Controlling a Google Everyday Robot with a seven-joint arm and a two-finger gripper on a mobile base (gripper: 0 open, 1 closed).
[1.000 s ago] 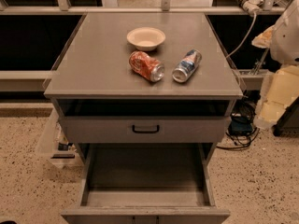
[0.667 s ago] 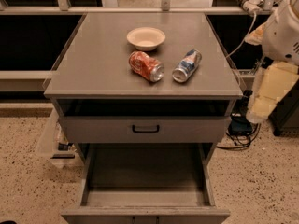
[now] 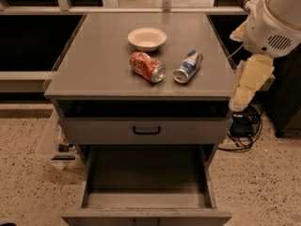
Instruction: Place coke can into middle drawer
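No text was legible; the coke can (image 3: 147,66) on the surface (image 3: 99,65) bore white marks that could not be made out; the claw (image 3: 242,95) hung just beside the surface's right edge.

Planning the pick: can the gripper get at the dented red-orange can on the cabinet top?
Probably yes: the gripper hangs beside the grey cabinet's right edge; the dented red-orange coke can lies uncovered on top, apart from the blue, white and red can between them.
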